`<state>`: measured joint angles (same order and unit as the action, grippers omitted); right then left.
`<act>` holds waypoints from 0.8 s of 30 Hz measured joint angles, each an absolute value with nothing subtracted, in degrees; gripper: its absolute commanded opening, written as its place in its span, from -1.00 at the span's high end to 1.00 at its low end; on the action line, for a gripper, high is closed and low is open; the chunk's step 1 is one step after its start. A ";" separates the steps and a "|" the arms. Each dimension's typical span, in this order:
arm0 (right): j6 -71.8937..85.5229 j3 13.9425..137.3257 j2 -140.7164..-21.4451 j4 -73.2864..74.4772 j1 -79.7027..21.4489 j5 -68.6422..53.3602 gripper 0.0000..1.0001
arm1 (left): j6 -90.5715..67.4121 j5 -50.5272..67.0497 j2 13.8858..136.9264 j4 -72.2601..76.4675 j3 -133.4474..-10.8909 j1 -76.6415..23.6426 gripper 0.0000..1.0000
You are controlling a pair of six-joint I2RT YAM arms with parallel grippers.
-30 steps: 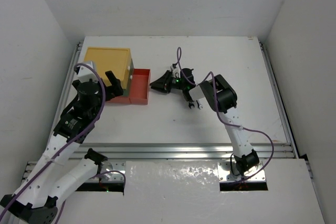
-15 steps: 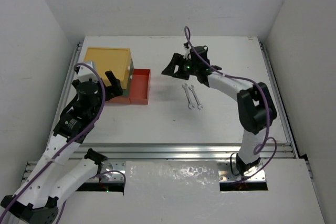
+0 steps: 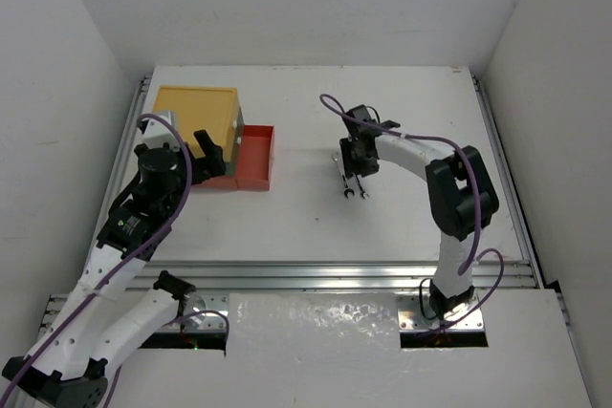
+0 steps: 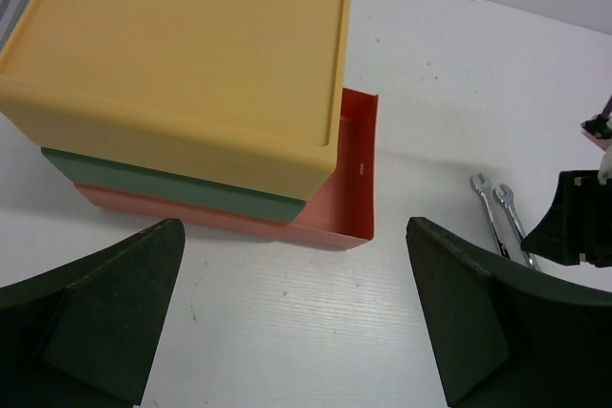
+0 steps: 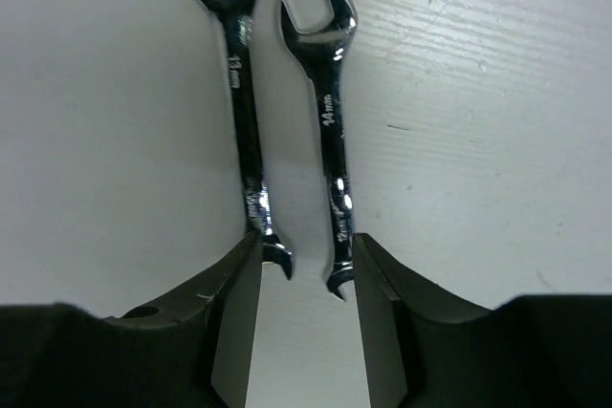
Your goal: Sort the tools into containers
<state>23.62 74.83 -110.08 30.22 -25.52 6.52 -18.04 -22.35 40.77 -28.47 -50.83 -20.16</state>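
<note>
Wrenches (image 5: 330,131) beneath spread right gripper (image 5: 306,253)

From above and behind the arm bases (image 3: 445,298) we look down on the whole table (image 3: 316,236). From the left wrist we look forward and down between the left gripper's (image 4: 287,332) spread fingers (image 4: 96,322), close on the stacked boxes (image 4: 182,54), with the two wrenches (image 4: 497,222) near its right edge. From the right wrist we look almost straight down, very near, on the wrenches, framed by the right gripper (image 5: 306,255). All three views share the wrenches; top and left wrist share the boxes.
</note>
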 measured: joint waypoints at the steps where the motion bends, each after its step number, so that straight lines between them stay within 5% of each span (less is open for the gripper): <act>1: 22.98 74.83 -110.61 30.52 -25.47 6.92 0.18 | -18.04 -22.15 40.77 -28.47 -50.76 -20.16 -0.99; 10: 20.27 76.79 -116.86 29.12 -23.79 5.98 0.47 | -17.98 -20.84 40.93 -28.49 -50.54 -20.16 -0.99; 11: 20.03 77.10 -117.14 29.19 -23.68 5.74 0.71 | -17.96 -20.69 40.97 -28.47 -50.54 -20.16 -0.99; 14: 19.16 79.00 -118.39 30.04 -23.35 5.08 0.99 | -17.82 -20.25 41.41 -28.47 -50.54 -20.16 -0.99; 24: 17.98 79.22 -117.47 30.48 -22.98 5.19 1.00 | -24.05 -8.97 43.79 -25.43 -48.95 -20.18 -0.93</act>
